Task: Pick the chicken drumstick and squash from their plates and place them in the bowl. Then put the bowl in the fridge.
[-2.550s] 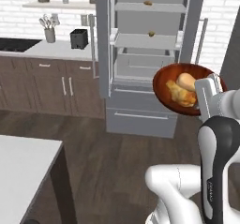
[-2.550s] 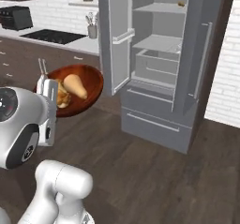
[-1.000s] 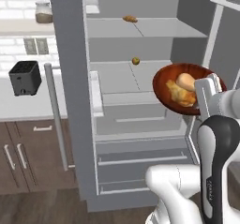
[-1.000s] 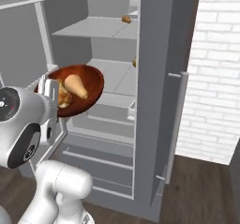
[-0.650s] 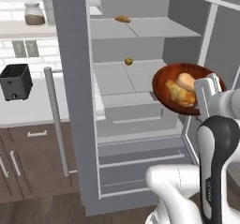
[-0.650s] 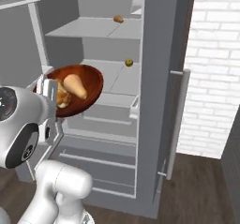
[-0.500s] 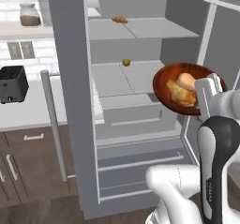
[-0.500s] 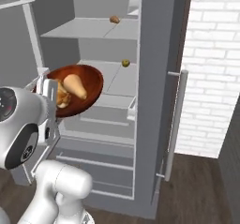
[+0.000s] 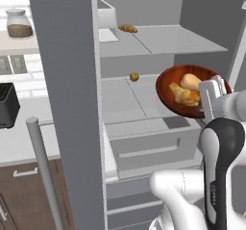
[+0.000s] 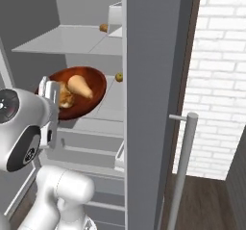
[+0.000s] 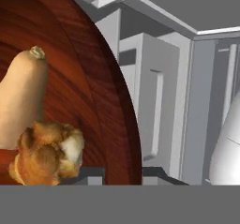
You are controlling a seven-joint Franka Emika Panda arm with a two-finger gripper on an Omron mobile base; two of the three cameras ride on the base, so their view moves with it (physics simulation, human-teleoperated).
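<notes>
Claw (image 9: 211, 96) grips bowl (image 9: 173, 99) rim, squash (image 9: 191, 82) and chicken drumstick (image 9: 183, 95) inside. Keep bowl level, ease onto fridge (image 9: 158, 41) middle shelf, clear of door.

glass jar (image 9: 20, 24) up on wall shelf | black toaster (image 9: 7, 105) on counter below | white brick wall (image 10: 218, 70) at right

Base rolled in closer: fridge (image 9: 144, 46) shelves now just ahead of gripper (image 9: 211, 99), w/ bowl (image 9: 169, 87) it grips nearly at shelf edge.
</notes>
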